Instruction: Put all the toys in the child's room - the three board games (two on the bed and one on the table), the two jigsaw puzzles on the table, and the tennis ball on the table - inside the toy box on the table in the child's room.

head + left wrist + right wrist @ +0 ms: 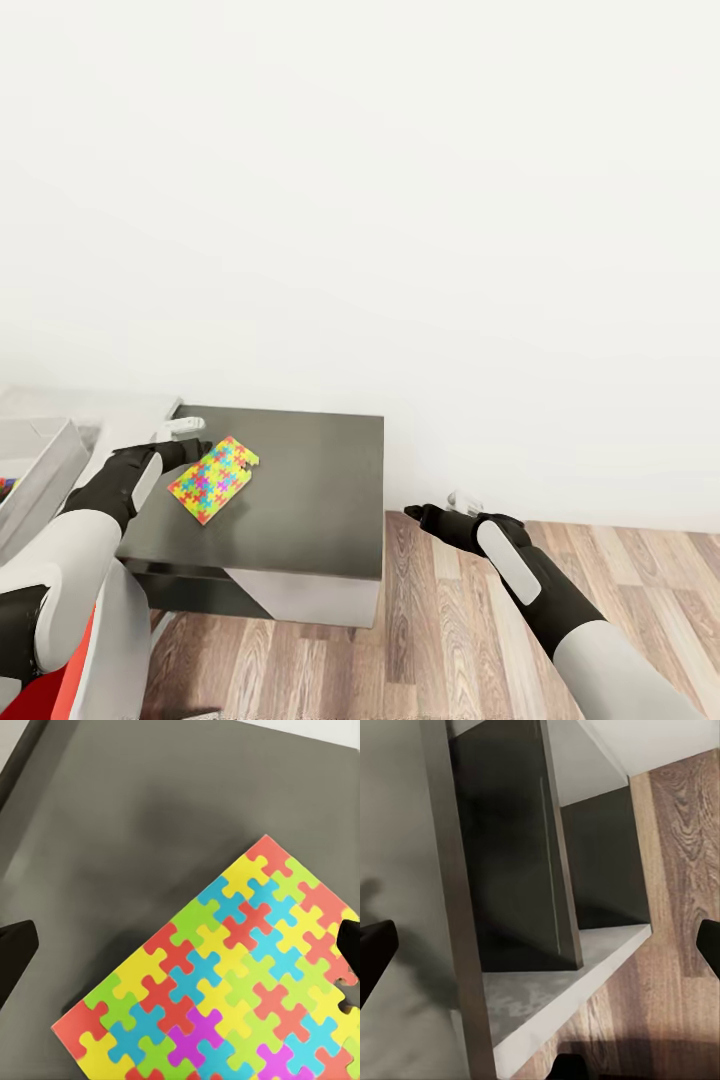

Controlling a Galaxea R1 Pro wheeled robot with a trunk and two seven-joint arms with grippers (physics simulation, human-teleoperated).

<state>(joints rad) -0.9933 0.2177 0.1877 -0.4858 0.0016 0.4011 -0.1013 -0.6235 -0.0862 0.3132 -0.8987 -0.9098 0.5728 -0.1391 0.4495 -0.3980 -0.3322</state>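
Note:
A jigsaw puzzle (214, 479) of bright interlocking pieces lies flat on top of a low dark grey cabinet (310, 480). My left gripper (198, 440) hovers at the puzzle's far left edge. In the left wrist view the puzzle (232, 982) spreads below the gripper (180, 945), whose jaws stand wide open with nothing held. The toy box (45, 465), a grey bin with sloping sides, shows at the left edge on the pale table (110, 405); something colourful lies inside it. My right gripper (435, 508) is open over the wooden floor, right of the cabinet.
In the right wrist view the cabinet's open side (517, 870) and the wooden floor (675, 870) lie below the right gripper (540, 945). A plain white wall (400, 200) stands behind the cabinet. Wooden floor (450, 620) stretches to the right.

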